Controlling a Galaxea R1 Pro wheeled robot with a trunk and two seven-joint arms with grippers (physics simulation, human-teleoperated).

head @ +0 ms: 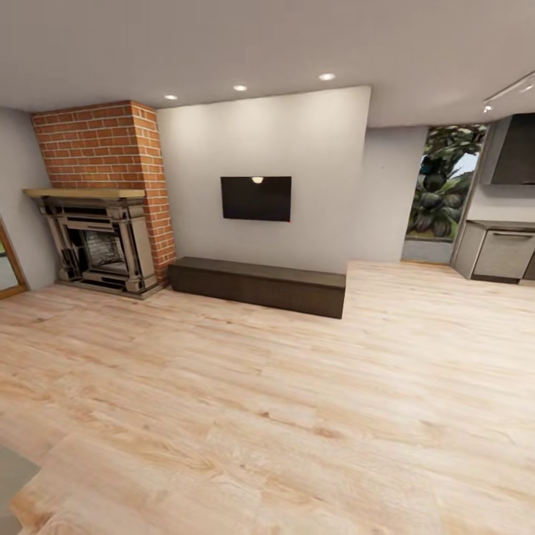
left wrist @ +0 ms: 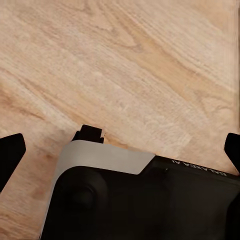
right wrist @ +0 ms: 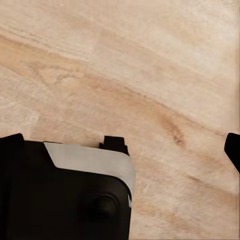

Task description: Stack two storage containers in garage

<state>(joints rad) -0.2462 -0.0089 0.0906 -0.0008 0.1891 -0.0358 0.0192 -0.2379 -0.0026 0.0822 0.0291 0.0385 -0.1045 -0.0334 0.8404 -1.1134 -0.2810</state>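
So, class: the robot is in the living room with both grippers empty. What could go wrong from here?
1. No containers show ahead, so it may waste time searching.
2. Driving forward, the base could clip the low cabinet or fireplace.
3. The left gripper and right gripper hang open over the wood floor, far from grasping anything.

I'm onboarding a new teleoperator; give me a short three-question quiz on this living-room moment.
1. True or false: a dark flat screen hangs on the pale wall above the long dark low cabinet.
2. Which stands beside the cabinet: A) blue sofa B) red brick fireplace C) red car?
3. Fill in: both wrist views look down on light ____ plank flooring.

Key: 1 true; 2 B; 3 wood.
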